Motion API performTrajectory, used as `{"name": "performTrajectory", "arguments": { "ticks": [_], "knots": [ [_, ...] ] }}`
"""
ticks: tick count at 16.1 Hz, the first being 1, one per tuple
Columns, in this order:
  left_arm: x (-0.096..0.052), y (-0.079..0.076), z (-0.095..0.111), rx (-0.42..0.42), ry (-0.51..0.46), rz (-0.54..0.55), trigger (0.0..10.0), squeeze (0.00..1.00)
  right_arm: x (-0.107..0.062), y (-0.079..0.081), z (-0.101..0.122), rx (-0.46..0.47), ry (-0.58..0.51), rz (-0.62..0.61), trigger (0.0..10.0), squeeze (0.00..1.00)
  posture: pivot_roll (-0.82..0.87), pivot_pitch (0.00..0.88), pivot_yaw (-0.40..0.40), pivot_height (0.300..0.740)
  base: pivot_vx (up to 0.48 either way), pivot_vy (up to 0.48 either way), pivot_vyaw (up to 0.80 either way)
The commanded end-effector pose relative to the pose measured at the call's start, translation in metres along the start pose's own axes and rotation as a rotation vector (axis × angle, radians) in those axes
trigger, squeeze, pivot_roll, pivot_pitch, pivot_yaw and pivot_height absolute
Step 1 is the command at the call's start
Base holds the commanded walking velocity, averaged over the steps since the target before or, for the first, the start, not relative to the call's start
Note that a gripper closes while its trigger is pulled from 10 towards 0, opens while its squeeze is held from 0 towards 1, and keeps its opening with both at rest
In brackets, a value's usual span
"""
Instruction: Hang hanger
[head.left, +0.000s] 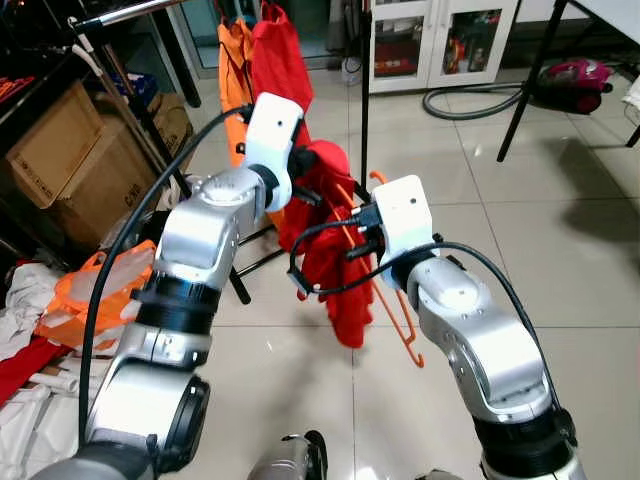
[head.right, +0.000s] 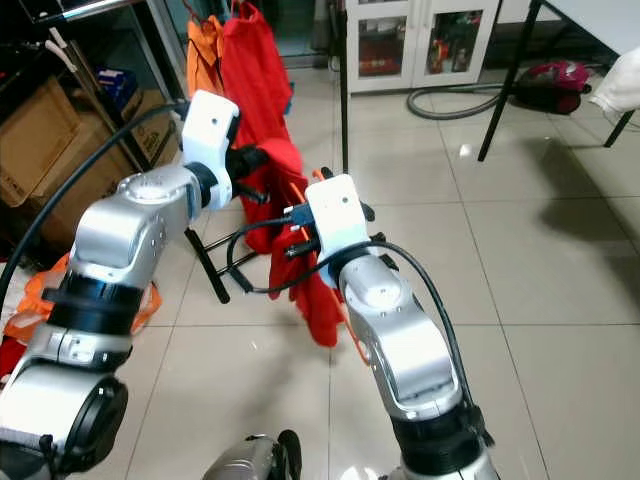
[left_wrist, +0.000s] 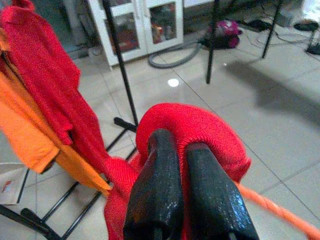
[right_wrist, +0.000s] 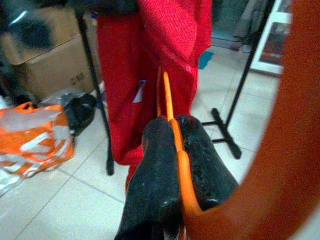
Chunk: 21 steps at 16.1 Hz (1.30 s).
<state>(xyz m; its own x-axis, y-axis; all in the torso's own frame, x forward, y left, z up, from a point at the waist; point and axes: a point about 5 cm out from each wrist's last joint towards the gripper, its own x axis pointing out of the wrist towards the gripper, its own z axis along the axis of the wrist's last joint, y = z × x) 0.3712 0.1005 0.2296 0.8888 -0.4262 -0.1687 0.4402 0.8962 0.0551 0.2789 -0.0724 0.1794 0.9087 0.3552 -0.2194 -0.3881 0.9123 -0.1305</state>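
i've got the right tool (right_wrist: 172, 150) pinched shut on the orange hanger (head.left: 398, 300) to carry its weight, the left tool (left_wrist: 182, 187) closed on the red garment (head.left: 335, 250) draped over it — both held mid-air, short of the rack (head.left: 120, 12).

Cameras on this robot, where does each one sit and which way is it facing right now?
Left eye view: on the head, looking forward and down at both silver arms, the red garment and orange hanger.
Right eye view: beside it, same scene slightly shifted.
Left wrist view: along the left hand, whose fingers pinch red cloth.
Right wrist view: along the right hand, shut on the hanger's orange bar.
Shared: both wrist views show the red garment and black rack pole.
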Motion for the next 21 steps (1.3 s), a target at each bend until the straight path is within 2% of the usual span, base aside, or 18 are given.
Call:
{"name": "performTrajectory", "arguments": {
  "ticks": [1,4,5,7,11,13,16,19,21],
  "knots": [
    [-0.001,0.008,0.016,0.0,-0.056,0.032,10.0,0.0,-0.005,0.008,-0.014,-0.007,0.065,0.041,10.0,0.0,0.0,0.088,0.144,0.74,0.0,0.0,0.0],
    [0.001,0.011,0.024,-0.028,-0.072,0.037,10.0,0.0,-0.014,0.012,-0.031,0.014,0.142,0.053,10.0,0.0,0.01,0.101,0.161,0.74,0.0,0.0,0.0],
    [0.003,0.01,0.029,-0.06,-0.082,0.02,10.0,0.0,-0.021,0.012,-0.042,0.018,0.191,0.049,10.0,0.0,0.02,0.117,0.174,0.74,0.0,0.0,0.0],
    [0.004,0.004,0.032,-0.087,-0.082,-0.017,10.0,0.0,-0.023,0.011,-0.047,0.019,0.209,0.025,10.0,0.0,0.02,0.124,0.18,0.74,0.0,0.0,0.0],
    [0.001,0.001,0.029,-0.099,-0.061,-0.048,10.0,0.0,-0.025,0.008,-0.043,0.036,0.195,-0.031,10.0,0.0,0.03,0.144,0.189,0.74,0.0,0.0,0.0],
    [-0.003,0.001,0.024,-0.134,-0.037,-0.061,10.0,0.0,-0.024,0.011,-0.035,0.075,0.149,-0.057,10.0,0.0,0.04,0.156,0.199,0.74,0.0,0.0,0.0],
    [-0.01,0.003,0.017,-0.11,-0.016,-0.053,10.0,0.0,-0.02,0.013,-0.019,0.106,0.069,-0.095,10.0,0.0,0.07,0.162,0.205,0.74,0.0,0.0,0.0],
    [-0.012,0.006,0.018,-0.11,-0.008,-0.038,10.0,0.0,-0.019,0.015,-0.019,0.079,0.083,-0.111,10.0,0.0,0.08,0.163,0.211,0.74,0.0,0.0,0.0],
    [-0.014,0.005,0.021,-0.123,-0.013,-0.038,10.0,0.0,-0.02,0.013,-0.03,0.026,0.141,-0.142,10.0,0.0,0.08,0.157,0.204,0.74,0.0,0.0,0.0]
  ]
}}
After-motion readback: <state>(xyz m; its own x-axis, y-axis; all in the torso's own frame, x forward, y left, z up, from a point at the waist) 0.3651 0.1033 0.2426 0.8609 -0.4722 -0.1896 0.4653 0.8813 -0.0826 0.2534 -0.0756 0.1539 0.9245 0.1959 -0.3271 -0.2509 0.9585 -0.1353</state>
